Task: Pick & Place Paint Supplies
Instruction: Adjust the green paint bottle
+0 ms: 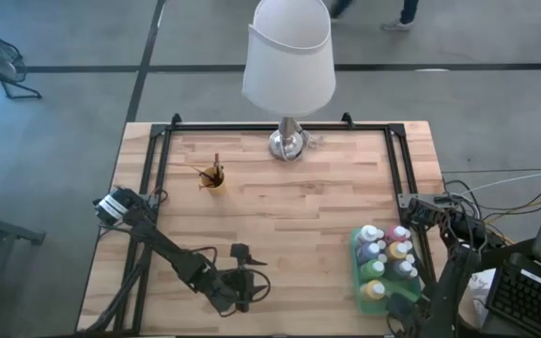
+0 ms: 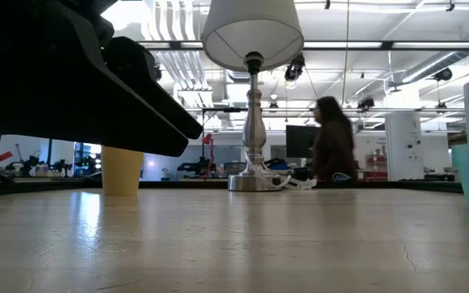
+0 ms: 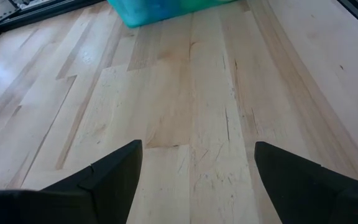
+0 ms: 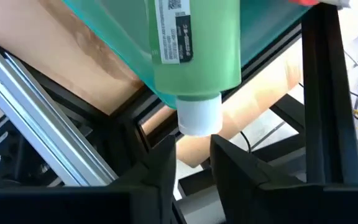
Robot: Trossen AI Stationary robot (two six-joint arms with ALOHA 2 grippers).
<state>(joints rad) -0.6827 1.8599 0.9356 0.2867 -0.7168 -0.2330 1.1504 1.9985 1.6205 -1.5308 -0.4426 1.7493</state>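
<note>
Fingers of our right gripper (image 4: 194, 158) sit narrowly parted just past the white cap of a green paint bottle (image 4: 194, 43), whose cap points between them without being pinched; the bottle lies in the green tray (image 1: 357, 253), where we also see other white-capped paint bottles (image 1: 385, 252). Our left gripper (image 3: 194, 171) hangs spread wide over bare table (image 3: 185, 93), with that tray well ahead of its fingertips.
</note>
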